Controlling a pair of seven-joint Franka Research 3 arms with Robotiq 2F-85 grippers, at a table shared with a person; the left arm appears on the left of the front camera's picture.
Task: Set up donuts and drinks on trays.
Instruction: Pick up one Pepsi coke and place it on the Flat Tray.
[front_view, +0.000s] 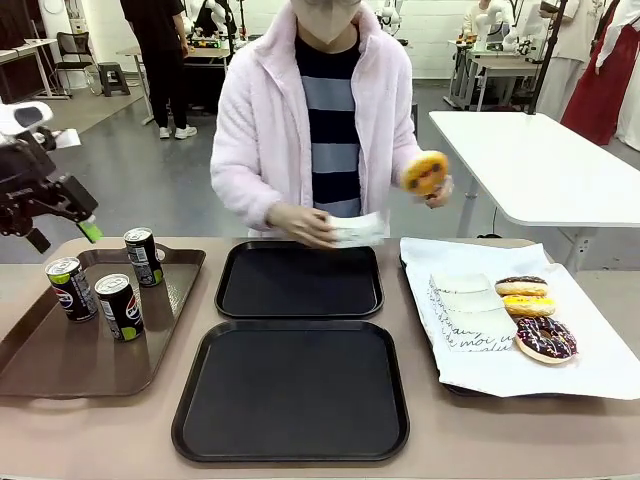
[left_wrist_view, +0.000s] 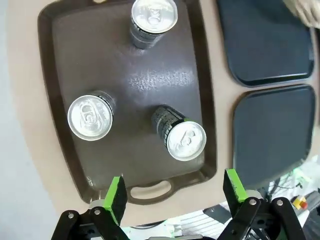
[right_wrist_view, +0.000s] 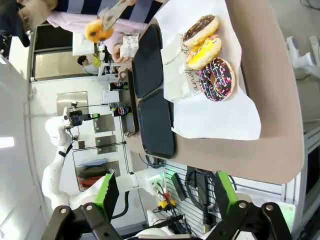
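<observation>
Three cans in the brown tray, three donuts on the paper-lined tray; left gripper, right gripper both released

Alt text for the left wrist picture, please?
Three slim black soda cans with silver tops stand on a brown plastic handled tray, seen from above. The left claw hangs open over its handle end; two square black plastic trays lie alongside.
</observation>
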